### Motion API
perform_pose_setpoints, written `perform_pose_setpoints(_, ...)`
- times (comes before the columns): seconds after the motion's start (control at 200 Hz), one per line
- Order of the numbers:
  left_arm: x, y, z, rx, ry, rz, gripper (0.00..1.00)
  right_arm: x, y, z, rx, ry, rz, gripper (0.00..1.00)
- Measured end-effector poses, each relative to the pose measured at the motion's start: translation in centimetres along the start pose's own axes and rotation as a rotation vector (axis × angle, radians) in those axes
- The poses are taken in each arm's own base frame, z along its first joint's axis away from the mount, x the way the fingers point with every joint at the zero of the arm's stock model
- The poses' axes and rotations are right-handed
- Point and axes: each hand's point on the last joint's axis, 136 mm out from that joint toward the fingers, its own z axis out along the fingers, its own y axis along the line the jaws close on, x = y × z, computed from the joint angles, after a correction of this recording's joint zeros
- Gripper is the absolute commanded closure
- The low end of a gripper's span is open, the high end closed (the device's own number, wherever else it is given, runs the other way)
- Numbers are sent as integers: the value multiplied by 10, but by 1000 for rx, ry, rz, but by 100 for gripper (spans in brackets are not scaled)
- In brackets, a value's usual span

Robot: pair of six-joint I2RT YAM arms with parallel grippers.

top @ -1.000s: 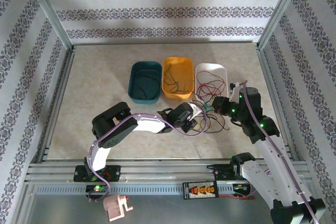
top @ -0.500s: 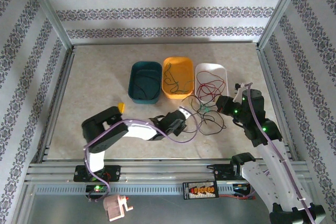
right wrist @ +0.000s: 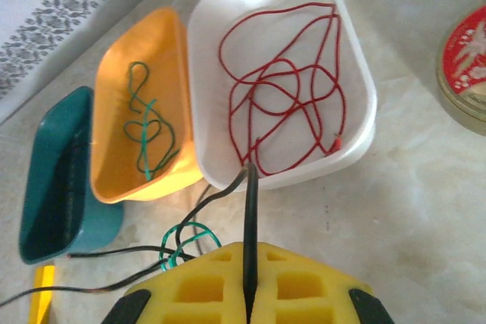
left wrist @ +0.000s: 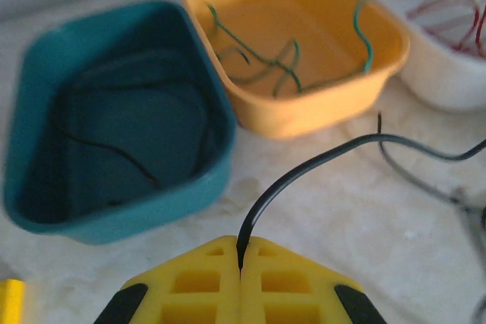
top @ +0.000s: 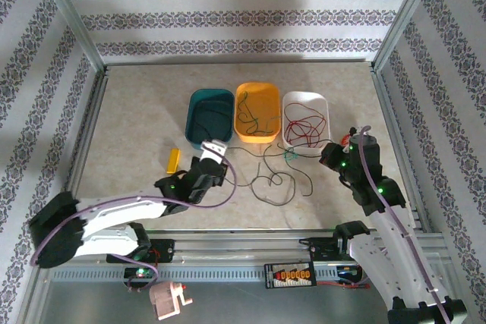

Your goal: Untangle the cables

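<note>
Thin black cables (top: pixel 275 181) lie spread in loops on the table in front of three trays. My left gripper (top: pixel 215 149) sits by the teal tray's (top: pixel 189 121) near corner. In the left wrist view the left gripper (left wrist: pixel 241 263) is shut on a black cable (left wrist: pixel 304 168) that arcs off to the right. My right gripper (top: pixel 328 154) is below the white tray (top: pixel 305 94), and in the right wrist view it (right wrist: pixel 249 278) is shut on a black cable (right wrist: pixel 250 218). A small green cable (right wrist: pixel 186 240) is looped around the black ones beside it.
Red cables (right wrist: pixel 281 89) lie in the white tray (right wrist: pixel 364 89), green cables (right wrist: pixel 148 123) in the orange tray (right wrist: pixel 144 180), and a thin black wire (left wrist: pixel 114 157) in the teal tray (left wrist: pixel 114 214). A round red-lidded tin (right wrist: pixel 467 58) sits to the right. A yellow piece (top: pixel 174 160) lies left of the left gripper.
My left gripper closed on a black cable and drew it left toward the teal tray, stretching the tangle into looser loops. The right gripper shifted slightly right, still gripping.
</note>
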Motion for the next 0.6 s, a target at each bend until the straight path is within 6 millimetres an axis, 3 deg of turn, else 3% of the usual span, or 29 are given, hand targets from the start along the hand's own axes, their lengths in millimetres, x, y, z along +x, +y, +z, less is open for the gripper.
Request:
perform_pose_setpoints(0.15, -50, 31, -33, -25, -156, -98, 100, 10, -17, 6, 61, 18, 15, 98)
perform_pose_setpoints(0.27, -72, 45, -51, -34, -225, -117, 100, 18, -25, 10, 83, 37, 28, 98)
perform_pose_setpoints(0.485, -107, 32, -58, 58, -266, -112, 100, 36, -41, 20, 125, 83, 51, 98)
perform_pose_setpoints(0.6, -122, 14, -54, 151, -264, -115, 100, 42, -46, 23, 136, 99, 57, 98)
